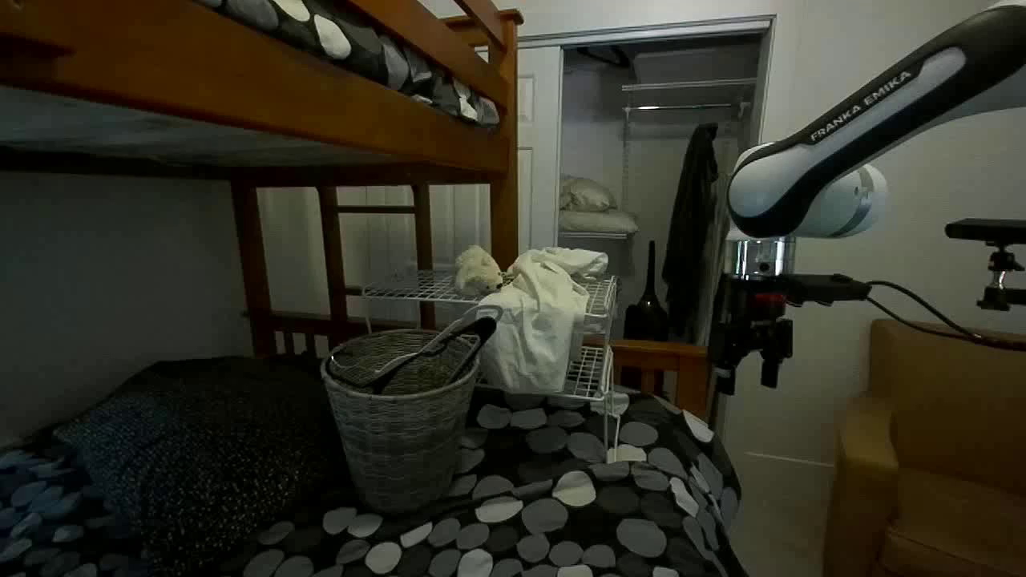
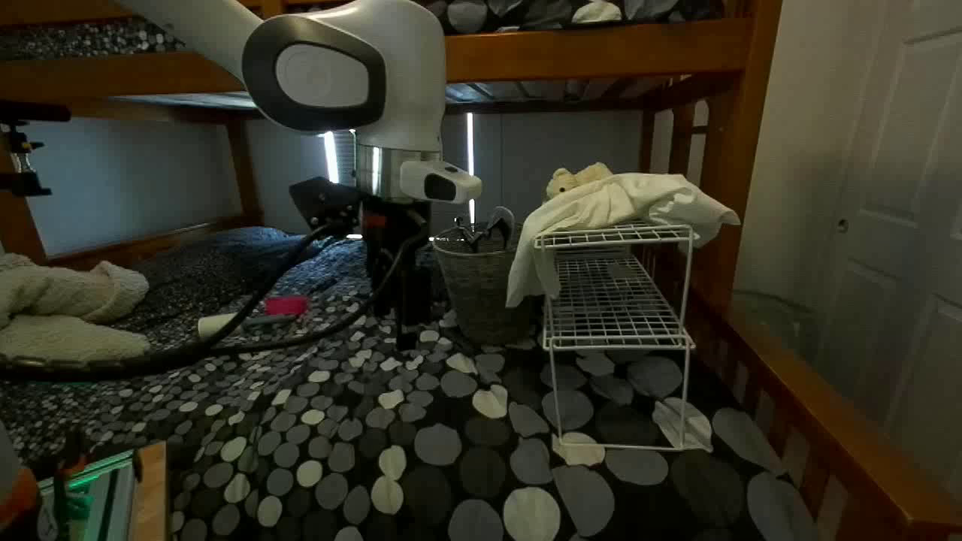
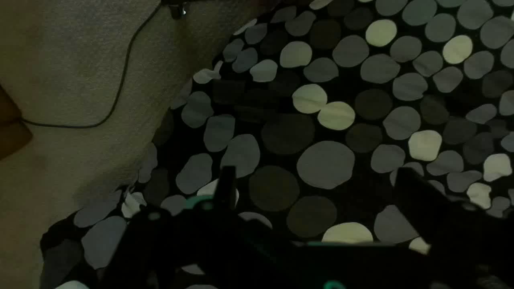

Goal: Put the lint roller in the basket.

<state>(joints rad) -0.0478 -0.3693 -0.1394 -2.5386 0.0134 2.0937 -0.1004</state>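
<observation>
Gripper (image 3: 317, 170) spread wide, holding nothing. Lint roller (image 2: 215, 325) on bedspread (image 2: 421, 466), well left of gripper in an exterior view; basket (image 2: 488, 297) right of it. Risk: off-centre fingertip contact could roll it away.

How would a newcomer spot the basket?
Find the bunk bed; on its lower bunk stands a white wire rack. In both exterior views the basket is just left of that rack. Unlike the open rack, it is round, grey and woven, narrowing toward its base.
</observation>
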